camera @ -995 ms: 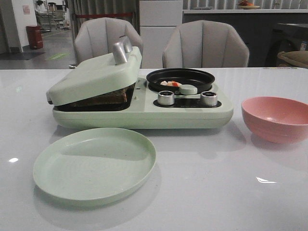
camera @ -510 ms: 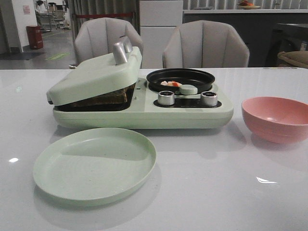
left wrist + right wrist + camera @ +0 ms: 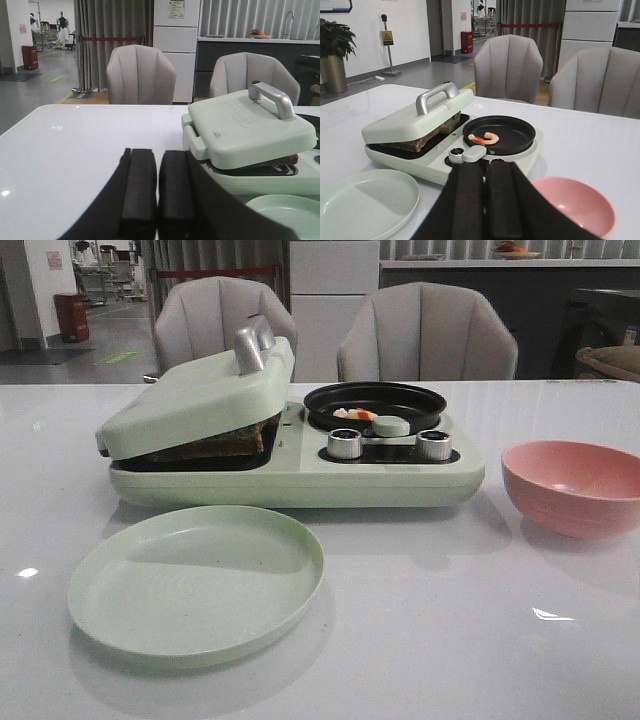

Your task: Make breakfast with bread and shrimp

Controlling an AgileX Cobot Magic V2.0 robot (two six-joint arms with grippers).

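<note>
Front view: no change is seen against the earlier frames, bread (image 3: 215, 443) clamped under the press lid (image 3: 195, 395), shrimp (image 3: 353, 414) in the pan (image 3: 376, 400), left pincer (image 3: 158, 187) and right pincer (image 3: 485, 200) both closed empty, cooking judged underway.

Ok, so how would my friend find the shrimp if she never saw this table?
Look for the big pale green breakfast maker in the middle of the white table. On the side nearer the pink bowl it holds a round black pan. The shrimp is the little curled orange and white thing in that pan, the only food not under the lid.
</note>
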